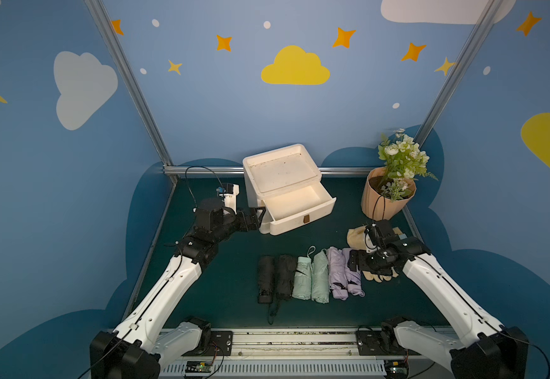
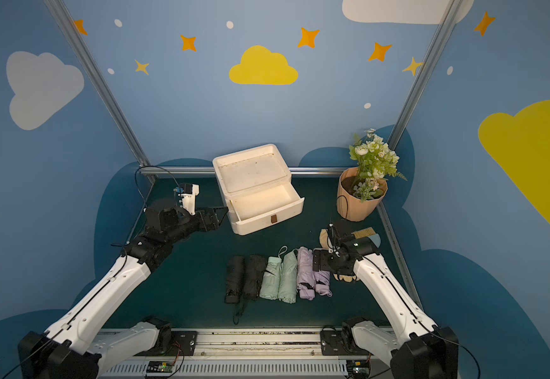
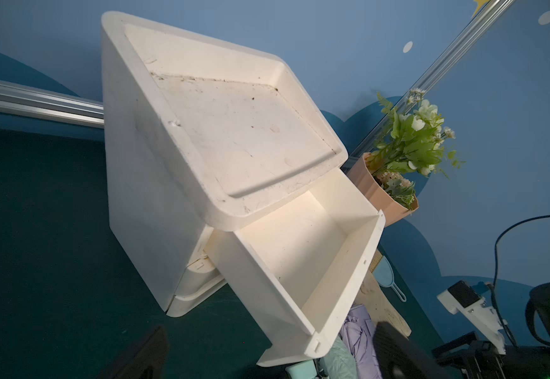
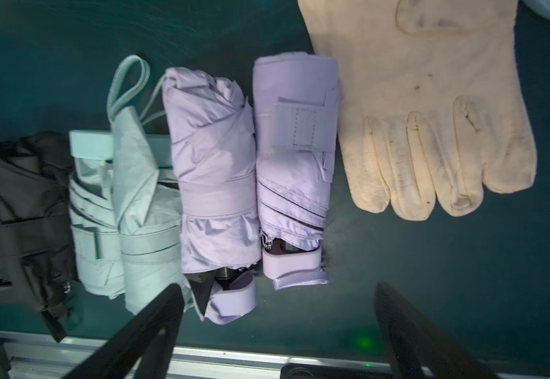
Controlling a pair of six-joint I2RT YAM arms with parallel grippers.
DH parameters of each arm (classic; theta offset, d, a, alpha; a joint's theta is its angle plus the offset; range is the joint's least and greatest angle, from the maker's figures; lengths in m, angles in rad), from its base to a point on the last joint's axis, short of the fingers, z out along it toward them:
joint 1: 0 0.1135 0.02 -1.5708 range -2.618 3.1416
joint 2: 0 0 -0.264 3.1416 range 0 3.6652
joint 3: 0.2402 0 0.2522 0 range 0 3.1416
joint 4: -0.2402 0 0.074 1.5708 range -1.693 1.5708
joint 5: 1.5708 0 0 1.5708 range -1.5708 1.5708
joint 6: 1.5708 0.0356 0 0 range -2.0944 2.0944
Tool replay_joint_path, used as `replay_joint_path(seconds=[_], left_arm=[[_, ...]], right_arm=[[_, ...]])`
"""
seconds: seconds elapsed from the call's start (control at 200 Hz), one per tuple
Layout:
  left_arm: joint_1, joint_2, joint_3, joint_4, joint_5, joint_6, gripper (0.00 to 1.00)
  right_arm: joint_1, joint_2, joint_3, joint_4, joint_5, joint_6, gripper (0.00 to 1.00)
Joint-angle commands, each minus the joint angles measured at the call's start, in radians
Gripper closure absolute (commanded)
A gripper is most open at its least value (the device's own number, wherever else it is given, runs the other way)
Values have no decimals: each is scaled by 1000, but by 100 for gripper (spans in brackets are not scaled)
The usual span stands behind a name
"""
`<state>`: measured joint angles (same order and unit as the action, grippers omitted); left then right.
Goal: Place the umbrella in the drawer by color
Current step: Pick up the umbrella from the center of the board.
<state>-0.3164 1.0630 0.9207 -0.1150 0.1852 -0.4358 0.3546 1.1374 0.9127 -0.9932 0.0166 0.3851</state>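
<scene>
Several folded umbrellas lie side by side on the dark green table: two black [image 1: 265, 279], two mint green [image 1: 311, 279] and two lilac [image 1: 337, 272] [image 4: 214, 170]. The white drawer unit [image 1: 280, 170] stands at the back with its top drawer [image 1: 296, 205] [image 3: 300, 256] pulled out and empty. My left gripper [image 1: 259, 213] [image 3: 269, 326] is open at the unit's left side, beside the pulled-out drawer. My right gripper [image 1: 357, 267] [image 4: 278, 286] hovers open just above the lilac pair, fingers [image 4: 165, 311] spread wide around their handle ends, holding nothing.
A cream glove [image 4: 424, 115] lies right of the lilac umbrellas, partly under my right arm. A peach pot of flowers [image 1: 387, 197] stands at the back right, with a comb [image 2: 362, 233] and a small mirror near it. A metal rail [image 1: 300, 338] borders the table front.
</scene>
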Motion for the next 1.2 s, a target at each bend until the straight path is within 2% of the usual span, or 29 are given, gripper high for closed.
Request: replay_joint_path(seconds=[0.0,0.14,0.33,0.556,0.686,0.891,0.991,1.196], left_arm=[[-3,-60,-14,23,-56,-19,0],[-3,-129,-55,-3,-90,-25,0],[-3,-200,-66,-52,-132,-14,0],[-4,-230,-60,-82,-164,1,0],[-3,-230,-56,-87,-171,6,0],[-4,-225,-51,-89,-172,9,0],[-4,-222,-49,-91,-168,10,0],[-3,-224,-63,-62,-139,24,0]], right_arm=[[-11,78,15,-19,60,-8,8],[-29,227,40,8,-13,-78,14],[-40,368,39,78,4,-80,27],[-43,432,32,153,-88,-90,25],[-42,488,36,166,-71,-95,25],[-13,569,86,154,-52,-91,32],[-3,572,88,156,-51,-80,44],[-18,413,33,168,-21,-75,54]])
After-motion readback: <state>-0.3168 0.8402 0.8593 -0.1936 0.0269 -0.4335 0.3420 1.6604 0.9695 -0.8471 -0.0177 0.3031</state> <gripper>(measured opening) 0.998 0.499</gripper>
